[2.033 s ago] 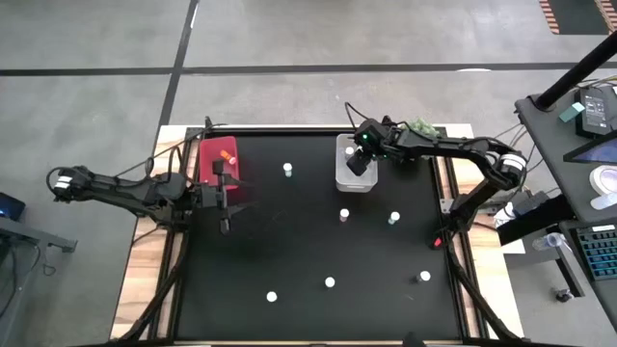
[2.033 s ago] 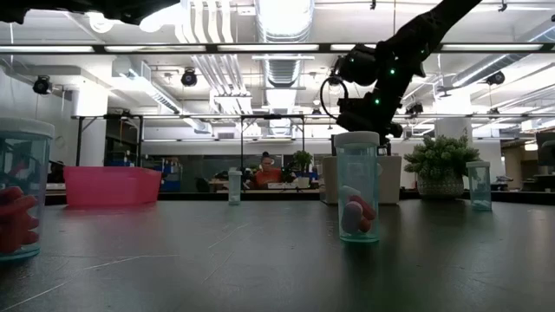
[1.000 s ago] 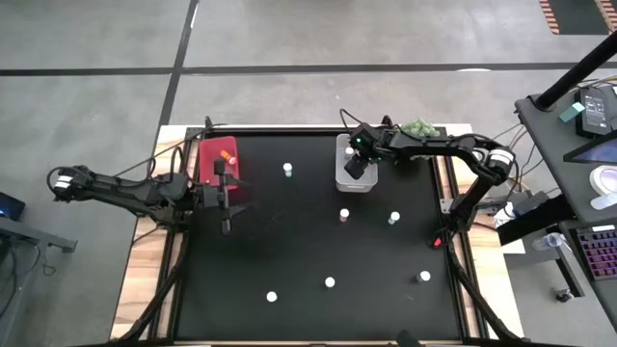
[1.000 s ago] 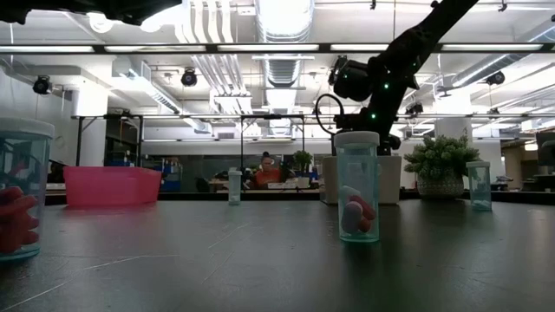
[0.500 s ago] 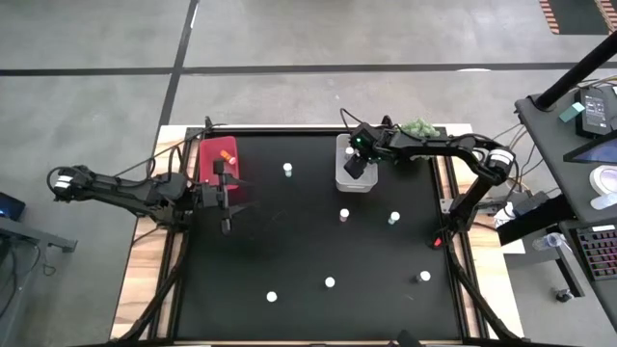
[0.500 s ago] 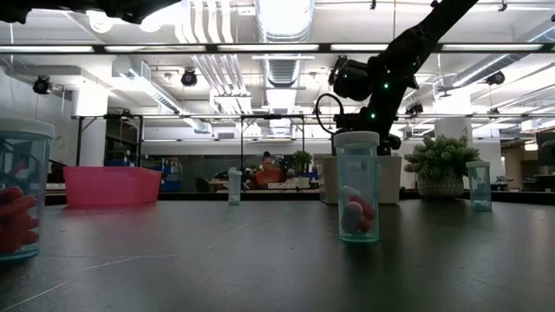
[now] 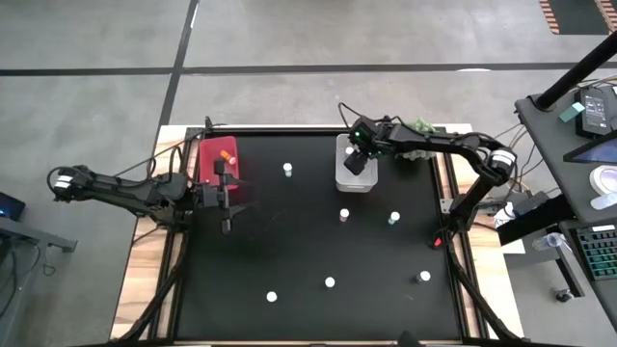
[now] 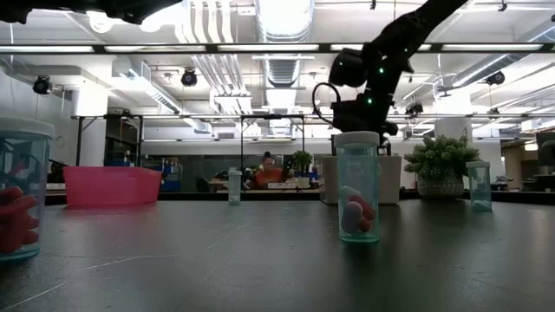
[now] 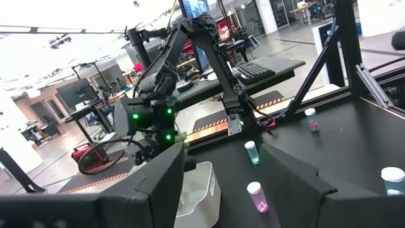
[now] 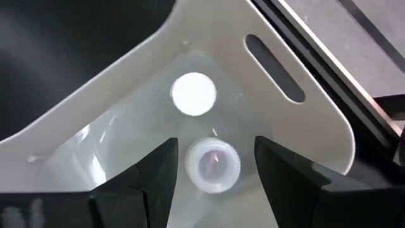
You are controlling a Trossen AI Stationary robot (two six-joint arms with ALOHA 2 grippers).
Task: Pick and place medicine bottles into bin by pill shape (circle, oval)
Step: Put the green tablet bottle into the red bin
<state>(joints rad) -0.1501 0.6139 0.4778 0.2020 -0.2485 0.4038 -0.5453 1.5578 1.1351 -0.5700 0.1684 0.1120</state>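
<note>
Right gripper [image 7: 355, 162] hangs over the white bin [image 7: 339, 179] at the far side of the black table [image 7: 289, 251], right of centre. Its wrist view looks straight down into the white bin [image 10: 297, 126]: fingers [image 10: 155, 168] spread apart, nothing between them, one bottle [image 10: 212, 164] standing on the bin floor right below the gap, a second white-capped bottle [image 10: 193, 94] just beside it. Left gripper [image 7: 225, 196] waits just beside the red bin [image 7: 204, 164] at the far left; fingers [image 9: 166, 174] apart, empty. An orange-topped bottle [image 7: 226, 154] lies in the red bin. Loose bottles stand upright on the table, well apart: one [image 7: 287, 171] between the two bins, a pinkish one [image 7: 344, 215] and a greenish one [image 7: 394, 219] near the white bin, three more along the near side [image 7: 272, 297], [image 7: 330, 283], [image 7: 424, 278]. Low view: a clear bottle [image 8: 357, 186] with pink and white pills near the camera, another bottle [image 8: 21, 186] with red contents at the picture's left edge. A green spiky plant [image 7: 420, 126] sits at the table's far edge beyond the right arm.
</note>
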